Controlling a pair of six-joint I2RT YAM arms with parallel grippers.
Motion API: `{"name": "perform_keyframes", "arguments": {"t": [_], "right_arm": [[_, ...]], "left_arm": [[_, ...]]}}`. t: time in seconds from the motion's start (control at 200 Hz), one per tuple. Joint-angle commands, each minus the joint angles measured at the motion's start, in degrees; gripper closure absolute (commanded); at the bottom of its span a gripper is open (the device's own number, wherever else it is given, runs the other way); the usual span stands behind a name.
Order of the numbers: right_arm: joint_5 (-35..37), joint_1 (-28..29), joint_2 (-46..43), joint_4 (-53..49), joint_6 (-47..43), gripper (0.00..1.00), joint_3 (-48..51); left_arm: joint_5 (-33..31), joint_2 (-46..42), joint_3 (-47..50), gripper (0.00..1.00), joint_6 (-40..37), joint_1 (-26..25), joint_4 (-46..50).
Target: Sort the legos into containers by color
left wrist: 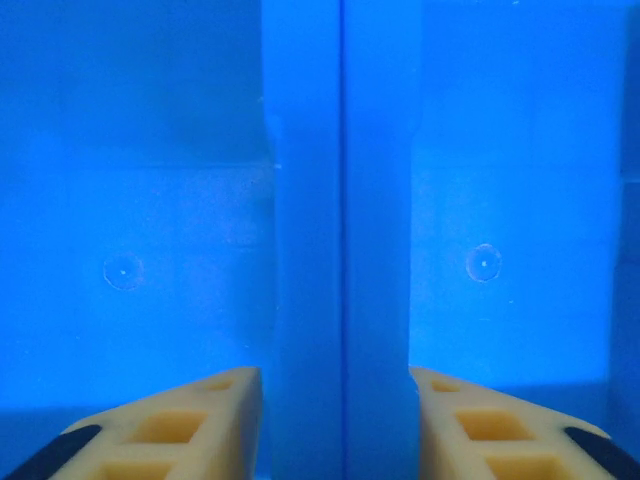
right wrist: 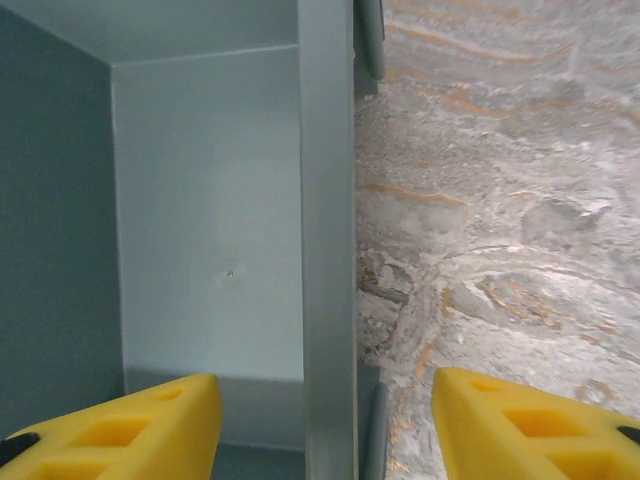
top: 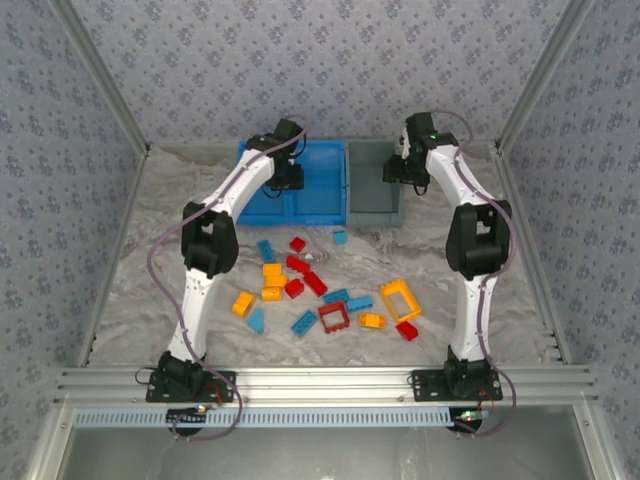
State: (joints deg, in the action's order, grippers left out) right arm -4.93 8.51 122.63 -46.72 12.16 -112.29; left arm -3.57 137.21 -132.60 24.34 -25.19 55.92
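The left wrist view shows the left claw (left wrist: 335, 385) apart and empty, astride the divider (left wrist: 340, 200) of the blue bin (left wrist: 150, 200). The right wrist view shows the right claw (right wrist: 325, 390) apart and empty, astride a wall (right wrist: 328, 200) of the grey bin (right wrist: 200, 200). The top view shows the legos (top: 315, 283) scattered on the worktop (top: 150, 260), where the arms partly hide the bin interiors.

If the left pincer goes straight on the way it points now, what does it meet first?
The left pincer would probably meet the blue bin's middle divider, which lies between its fingers.
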Motion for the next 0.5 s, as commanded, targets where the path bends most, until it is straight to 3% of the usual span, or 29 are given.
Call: {"name": "perform_keyframes", "arguments": {"t": [0.0, 0.115, 0.2, 0.315, 0.495], "right_arm": [[3.2, 0.6, -10.2, 1.7, 0.7, 0.36, 4.2], [5.9, 3.2, -18.6, 3.9, 1.9, 0.34, 12.4], [7.7, 7.2, -25.1, 7.1, 3.6, 0.33, 21.5], [10.8, 14.8, -31.6, 11.4, 7.2, 0.32, 33.5], [13.8, 24.5, -31.9, 19.9, 12.1, 0.28, 43.5]], "left_arm": [[1.4, -5.7, -2.0, 0.51, 1.8, -0.7, 1.0], [-0.3, -10.6, 0.2, 0.43, 3.4, -1.4, 0.0], [-1.8, -18.6, 8.2, 0.41, 4.9, -2.2, -4.6], [-1.4, -35.5, 31.8, 0.37, 7.7, -5.1, -19.7], [-9.7, -60.7, 64.6, 0.29, 8.7, -17.7, -36.9]]}}
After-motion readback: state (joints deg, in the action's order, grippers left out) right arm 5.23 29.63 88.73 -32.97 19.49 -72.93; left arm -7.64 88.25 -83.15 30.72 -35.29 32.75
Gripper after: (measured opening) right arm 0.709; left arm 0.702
